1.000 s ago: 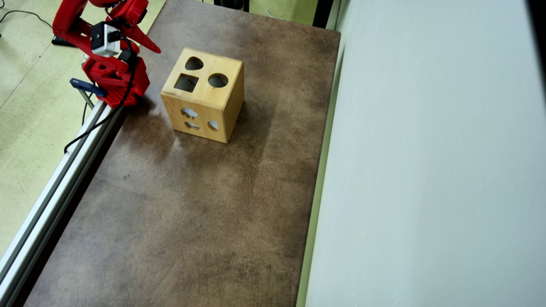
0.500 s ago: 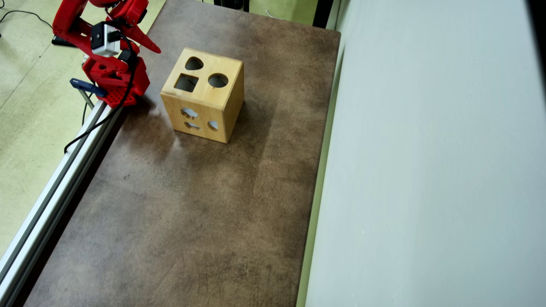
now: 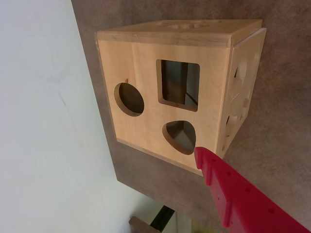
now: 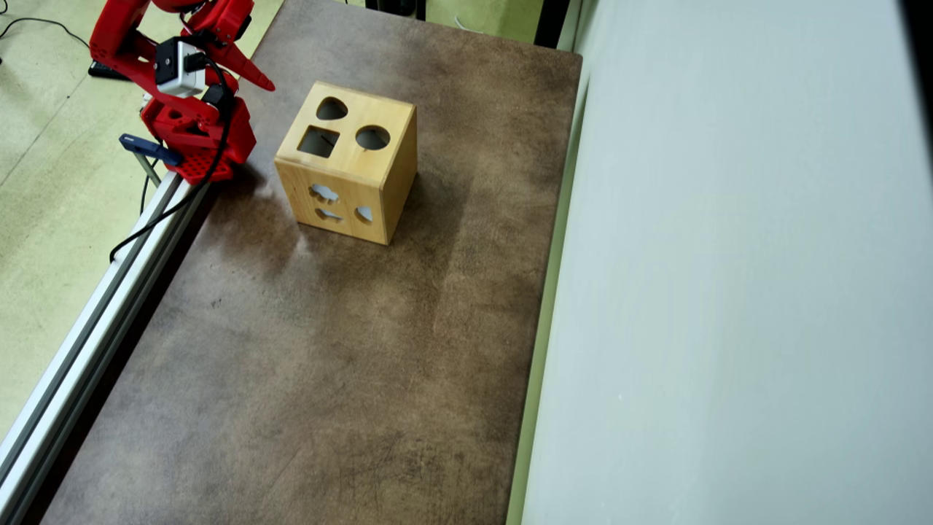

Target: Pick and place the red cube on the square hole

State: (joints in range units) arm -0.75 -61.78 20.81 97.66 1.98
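Overhead view: the red claw (image 4: 251, 73) is hovering beside the wooden shape-sorter box (image 4: 348, 162) on the brown table (image 4: 328, 350); whether it is open cannot be told. The square hole (image 4: 318, 141) is facing upward; no red cube is showing.

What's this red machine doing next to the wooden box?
A small red robot arm sits at the table's edge beside a wooden shape-sorting box. Its gripper holds nothing in either view and hangs apart from the box. The box's top has a square hole, a round hole and a rounded-triangle hole. No red cube shows in either view, so whether it is already inside the box cannot be told.
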